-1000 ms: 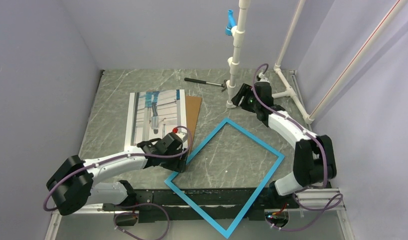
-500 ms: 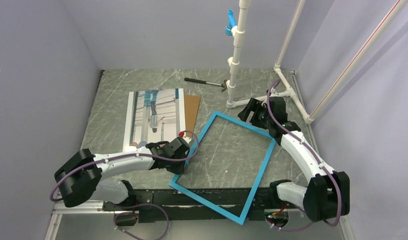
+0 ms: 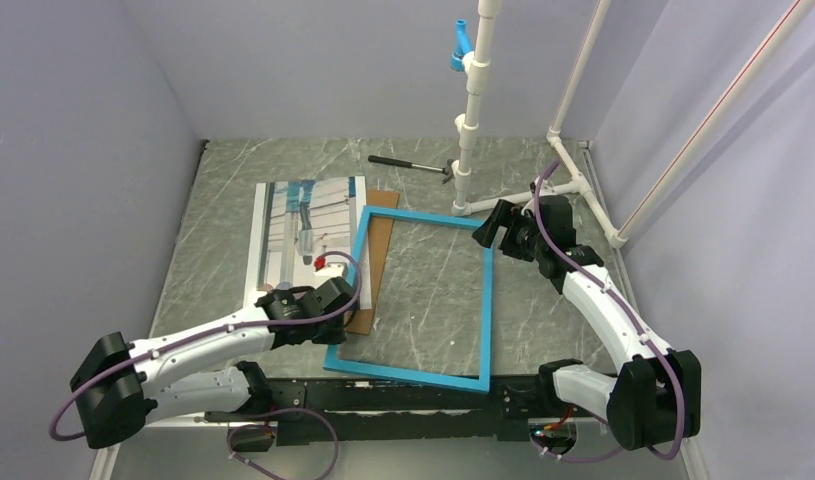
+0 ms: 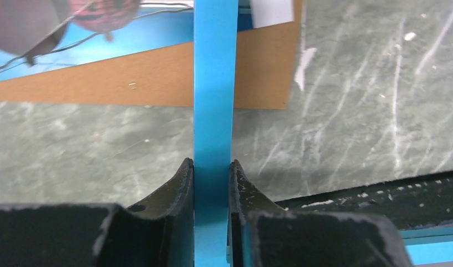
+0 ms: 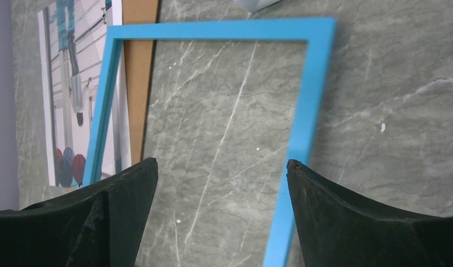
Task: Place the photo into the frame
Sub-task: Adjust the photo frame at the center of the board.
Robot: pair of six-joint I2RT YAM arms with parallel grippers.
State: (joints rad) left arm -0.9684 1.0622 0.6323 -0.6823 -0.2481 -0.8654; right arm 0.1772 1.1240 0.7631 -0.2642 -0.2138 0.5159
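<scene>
The turquoise frame (image 3: 488,300) lies nearly square to the table, and its left side overlaps the brown backing board (image 3: 383,235). My left gripper (image 3: 345,305) is shut on the frame's left side; in the left wrist view the blue strip (image 4: 214,83) runs between the jaws (image 4: 213,167). My right gripper (image 3: 488,228) is open beside the frame's far right corner; in the right wrist view (image 5: 221,164) its jaws stand wide above the frame (image 5: 310,100). The photo (image 3: 303,235) lies face up left of the frame, also showing in the right wrist view (image 5: 74,83).
A black hammer (image 3: 408,163) lies at the back. A white pipe stand (image 3: 473,110) rises behind the frame, with its base pipes (image 3: 573,180) at the right. A black rail (image 3: 413,397) runs along the near edge, under the frame's near side.
The frame has swung from a diamond position to nearly square and shifted left over the backing board, drawn by my left gripper. My right gripper came nearer, as the frame's far right corner swung toward it.
</scene>
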